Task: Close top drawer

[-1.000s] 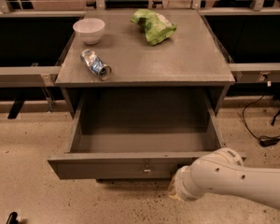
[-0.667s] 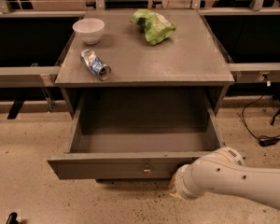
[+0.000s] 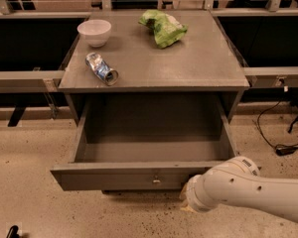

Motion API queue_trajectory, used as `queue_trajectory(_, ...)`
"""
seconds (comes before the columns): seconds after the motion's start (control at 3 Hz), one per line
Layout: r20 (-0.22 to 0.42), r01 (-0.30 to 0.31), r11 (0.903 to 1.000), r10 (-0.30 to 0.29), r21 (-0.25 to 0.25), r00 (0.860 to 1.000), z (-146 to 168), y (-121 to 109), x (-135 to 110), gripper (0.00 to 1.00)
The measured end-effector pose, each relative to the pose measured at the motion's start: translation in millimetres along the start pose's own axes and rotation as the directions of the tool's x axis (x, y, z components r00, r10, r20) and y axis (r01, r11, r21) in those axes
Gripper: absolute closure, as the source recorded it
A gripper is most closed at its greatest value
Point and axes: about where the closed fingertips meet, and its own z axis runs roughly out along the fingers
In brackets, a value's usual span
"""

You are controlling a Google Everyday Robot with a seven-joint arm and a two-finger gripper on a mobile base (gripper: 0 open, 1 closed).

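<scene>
The top drawer [image 3: 119, 178] of the grey cabinet stands pulled far out toward me, and its inside is empty. Its flat front panel has a small metallic knob [image 3: 156, 181] at the centre. My white arm comes in from the lower right. The gripper [image 3: 187, 199] at its end is right at the drawer's front panel, just right of the knob, and is mostly hidden behind the wrist. No lower drawers show in this view.
On the cabinet top [image 3: 198, 71] are a white bowl [image 3: 94, 31], a crushed can [image 3: 102, 68] and a green bag [image 3: 163, 28]. Grey rails run along both sides. Cables [image 3: 283, 148] lie on the speckled floor at the right.
</scene>
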Motion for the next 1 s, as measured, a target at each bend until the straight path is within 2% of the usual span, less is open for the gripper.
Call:
queue_trajectory(0.33, 0.000, 0.000, 1.0000, 0.000, 0.000, 1.000, 0.0, 0.0, 0.0, 0.04)
queue_trajectory(0.67, 0.000, 0.000, 1.0000, 0.000, 0.000, 1.000, 0.0, 0.0, 0.0, 0.00)
queue_trajectory(1.0, 0.000, 0.000, 1.0000, 0.000, 0.000, 1.000, 0.0, 0.0, 0.0, 0.00)
